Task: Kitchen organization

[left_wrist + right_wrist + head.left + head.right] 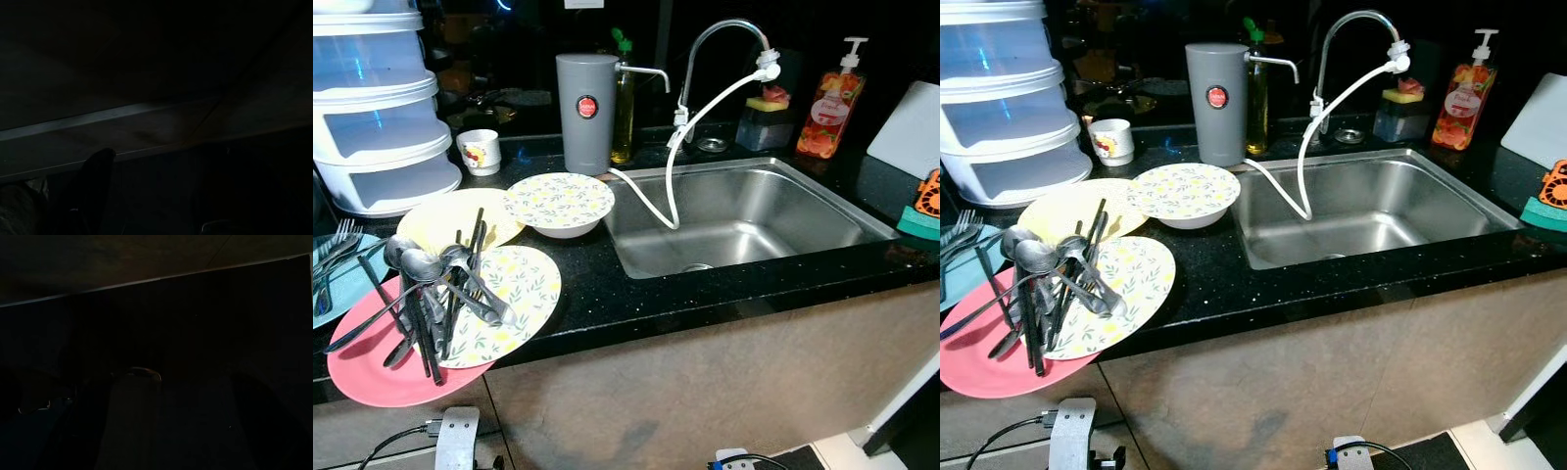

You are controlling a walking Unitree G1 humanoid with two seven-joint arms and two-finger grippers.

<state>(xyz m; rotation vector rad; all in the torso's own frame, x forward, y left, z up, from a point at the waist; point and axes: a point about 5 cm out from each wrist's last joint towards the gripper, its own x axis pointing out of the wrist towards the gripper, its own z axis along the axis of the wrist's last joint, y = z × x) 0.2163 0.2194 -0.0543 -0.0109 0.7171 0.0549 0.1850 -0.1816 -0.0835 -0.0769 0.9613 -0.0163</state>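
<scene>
Before me runs the black speckled counter (636, 284), with the steel sink (744, 230) sunk into it on my right and a white hose (671, 166) drooping from the curved tap (724, 39) into the basin. At the far left stands a stack of clear plastic containers (377, 108). The dishes to sort lie on the counter's left end: a pink plate (372, 377) at the front edge, a leaf-patterned plate (514, 294) overlapping it, a pale yellow plate (445, 217) behind, and a patterned bowl (560, 203) just beside the sink's left rim. A heap of spoons and dark-handled cutlery (435, 294) sprawls across the pink and patterned plates, and forks (335, 250) rest on a teal plate (342, 284) at the left margin. Behind the bowl rises a grey cylindrical dispenser (587, 113), with a small white mug (480, 152) to its left. A soap pump bottle (830, 103) stands behind the sink. My arms hang low in shadow; whether my left pincer (95, 186) or my right pincer is open or closed I cannot tell.
</scene>
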